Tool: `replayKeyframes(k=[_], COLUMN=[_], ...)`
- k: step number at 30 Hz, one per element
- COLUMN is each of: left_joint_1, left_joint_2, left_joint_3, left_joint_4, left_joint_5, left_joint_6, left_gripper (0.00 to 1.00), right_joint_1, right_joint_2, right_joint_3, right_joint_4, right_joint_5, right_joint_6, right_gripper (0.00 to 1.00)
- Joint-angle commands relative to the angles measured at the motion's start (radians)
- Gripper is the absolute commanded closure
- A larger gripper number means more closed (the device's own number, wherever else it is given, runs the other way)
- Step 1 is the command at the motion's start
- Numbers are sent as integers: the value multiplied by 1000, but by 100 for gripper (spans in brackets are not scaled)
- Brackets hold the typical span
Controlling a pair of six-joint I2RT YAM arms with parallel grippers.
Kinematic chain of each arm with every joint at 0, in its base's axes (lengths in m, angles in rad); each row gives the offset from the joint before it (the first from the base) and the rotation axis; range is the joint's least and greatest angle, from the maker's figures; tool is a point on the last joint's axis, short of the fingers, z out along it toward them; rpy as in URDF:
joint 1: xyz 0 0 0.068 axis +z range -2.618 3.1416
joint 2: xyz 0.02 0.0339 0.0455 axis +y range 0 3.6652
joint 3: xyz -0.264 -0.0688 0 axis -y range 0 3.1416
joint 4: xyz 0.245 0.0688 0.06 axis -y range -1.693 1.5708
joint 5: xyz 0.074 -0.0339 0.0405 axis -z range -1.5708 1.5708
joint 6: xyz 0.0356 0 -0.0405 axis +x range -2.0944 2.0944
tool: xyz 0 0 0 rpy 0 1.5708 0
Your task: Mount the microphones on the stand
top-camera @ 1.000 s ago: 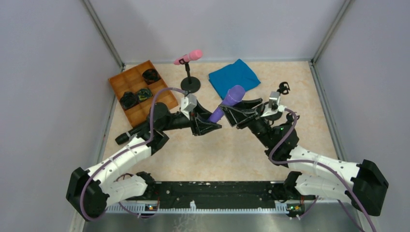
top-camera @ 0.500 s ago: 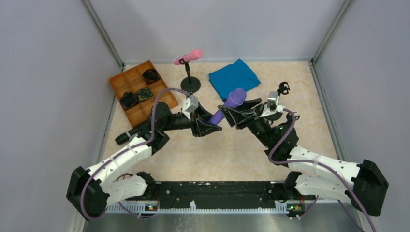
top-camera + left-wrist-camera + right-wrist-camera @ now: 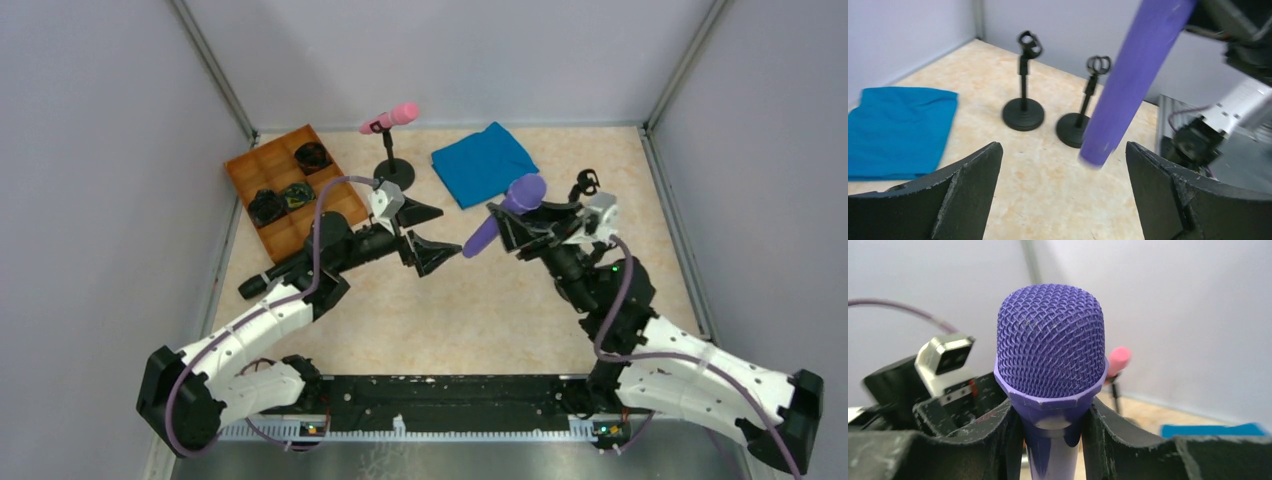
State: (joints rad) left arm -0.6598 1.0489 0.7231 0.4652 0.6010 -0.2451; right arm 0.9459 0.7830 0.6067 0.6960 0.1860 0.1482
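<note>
From above, the slim purple plastic toy microphone (image 3: 487,230) hung clear of the table, clamped below its head by the right gripper (image 3: 512,224). The left gripper (image 3: 428,233) stood wide and empty beside its tail. A pink toy microphone (image 3: 395,116) sat on a black round-based stand (image 3: 393,172).

The left wrist showed two empty black clip stands (image 3: 1023,107).

The right wrist showed jaws tight on the neck. The step in hand looked like carrying; next, the handle needs aligning with an empty clip.

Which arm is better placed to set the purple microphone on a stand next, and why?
Right. The right tool is shut on the purple microphone, and an empty stand rises just beyond it. The left tool is open, holding nothing, so it would probably need to grasp it first.
</note>
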Motion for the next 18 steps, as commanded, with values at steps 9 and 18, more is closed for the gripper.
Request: replayKeyframes(k=[9, 18], left_joint_1=[9, 17], left_joint_2=[202, 399], left_joint_3=[136, 175], left_joint_4=[75, 264], left_joint_5=[-243, -60], left_joint_6=[-38, -148], left_gripper=[1, 1], right_joint_1=[0, -1], right_joint_2=[-354, -503], right_joint_3=[152, 173], right_joint_4=[-398, -551], right_joint_5=[575, 681], right_joint_6=[-455, -455], right_gripper=[100, 100])
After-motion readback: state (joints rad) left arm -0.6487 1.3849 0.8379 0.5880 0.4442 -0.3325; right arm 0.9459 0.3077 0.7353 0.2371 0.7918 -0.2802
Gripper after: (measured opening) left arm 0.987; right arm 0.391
